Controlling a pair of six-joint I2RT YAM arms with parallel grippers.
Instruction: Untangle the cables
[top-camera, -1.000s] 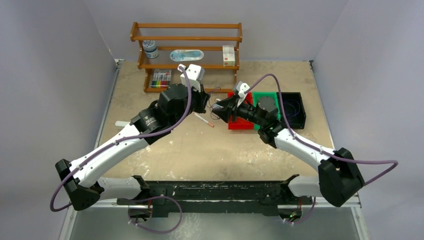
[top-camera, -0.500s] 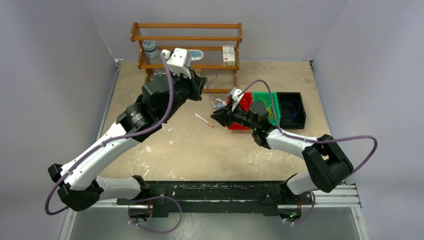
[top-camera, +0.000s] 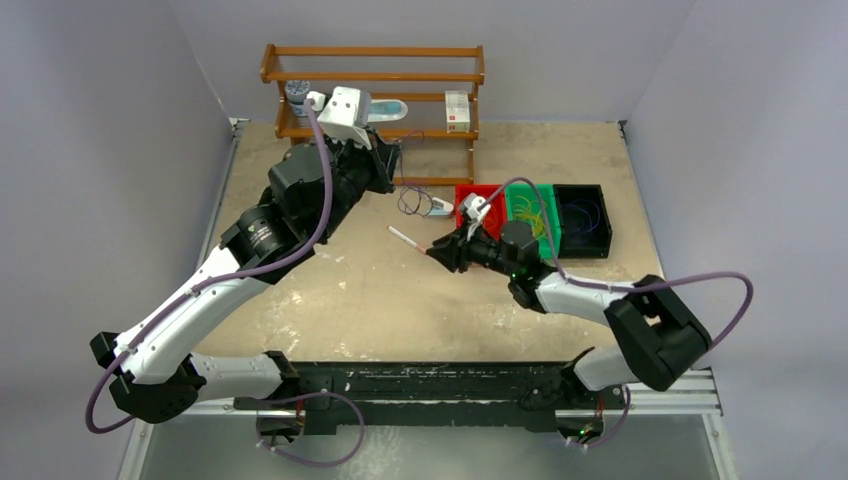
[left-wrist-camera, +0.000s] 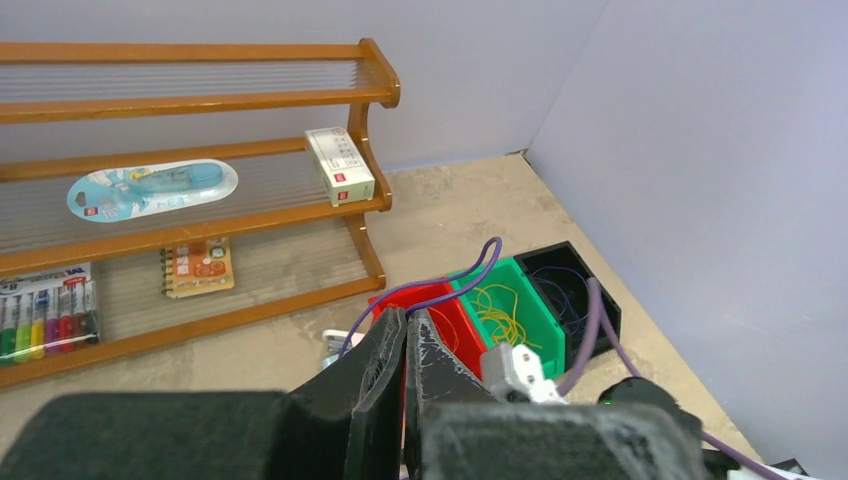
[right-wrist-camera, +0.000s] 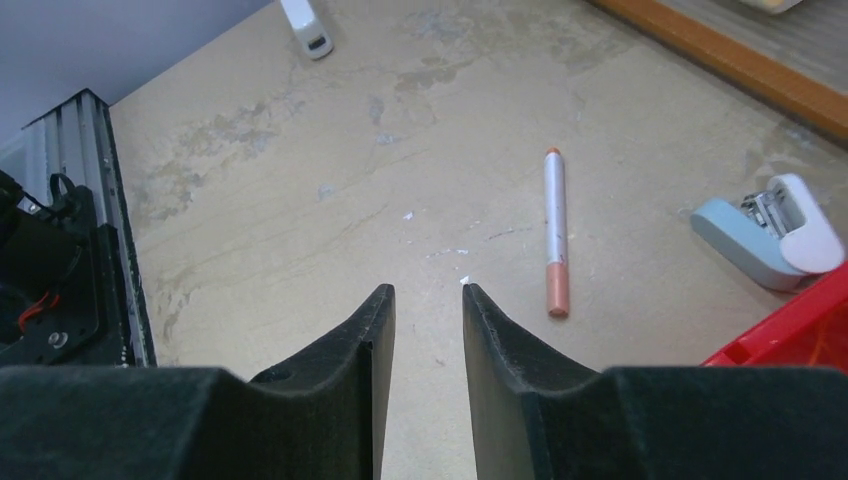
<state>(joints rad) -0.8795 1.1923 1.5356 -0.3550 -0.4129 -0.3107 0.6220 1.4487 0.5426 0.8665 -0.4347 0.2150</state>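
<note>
My beige table (top-camera: 420, 310) carries a wooden shelf (top-camera: 372, 77) at its far edge, and a red bin (top-camera: 490, 187), a green bin (top-camera: 530, 187) and a black bin (top-camera: 582, 187) in a row on my right. On the bare top lie a red-tipped white pen (right-wrist-camera: 555, 230), a blue-and-white stapler (right-wrist-camera: 765, 235) near the red bin, and a small white piece (right-wrist-camera: 305, 25) far left. A dark loop of the cables (top-camera: 408, 200) shows by the stapler; whether it rests there I cannot tell.

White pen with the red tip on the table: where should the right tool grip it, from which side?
Grip the pen mid-barrel, coming straight down from above. It lies flat on the table, so above is the open way in; set the jaws across the slim barrel, not along it. The blue-and-white stapler lies apart from it, so both sides look clear.
</note>
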